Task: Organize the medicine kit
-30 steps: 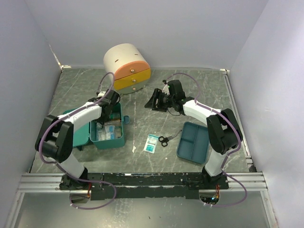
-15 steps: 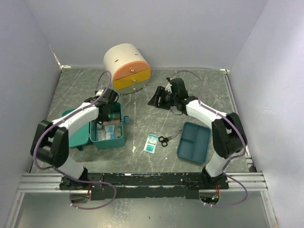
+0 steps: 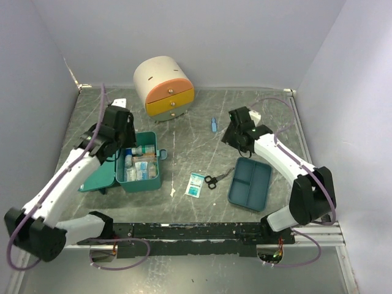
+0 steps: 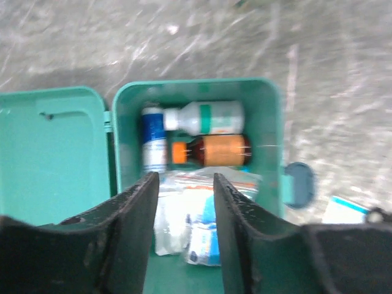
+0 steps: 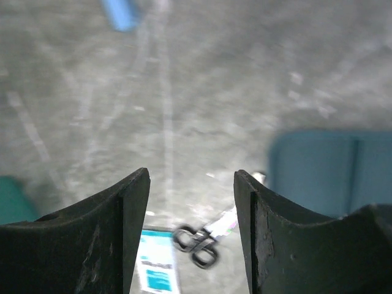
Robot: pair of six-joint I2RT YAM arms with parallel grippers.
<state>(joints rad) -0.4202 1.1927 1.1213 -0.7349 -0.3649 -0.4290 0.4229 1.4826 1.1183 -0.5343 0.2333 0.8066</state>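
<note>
The medicine kit (image 3: 144, 180) is a teal box standing open, its lid (image 3: 98, 176) folded out to the left. Inside it, the left wrist view shows a white bottle (image 4: 211, 116), an amber bottle (image 4: 217, 150), a blue tube (image 4: 154, 138) and flat packets (image 4: 187, 226). My left gripper (image 3: 122, 142) (image 4: 185, 177) hovers above the kit, open and holding nothing. My right gripper (image 3: 231, 136) (image 5: 192, 174) hangs open and empty over bare table, above black scissors (image 3: 211, 180) (image 5: 197, 243) and a white-and-teal packet (image 3: 196, 184) (image 5: 156, 269).
A dark-blue divided tray (image 3: 250, 184) (image 5: 331, 165) lies at the right front. A cream round cabinet (image 3: 160, 82) with orange and yellow drawers stands at the back. A small blue item (image 3: 213, 124) (image 5: 120, 13) lies behind the right gripper. Walls close in on three sides.
The left gripper has opened and risen back from the kit. The right arm has swung right, away from the cabinet, and a small blue item now shows on the table there.
</note>
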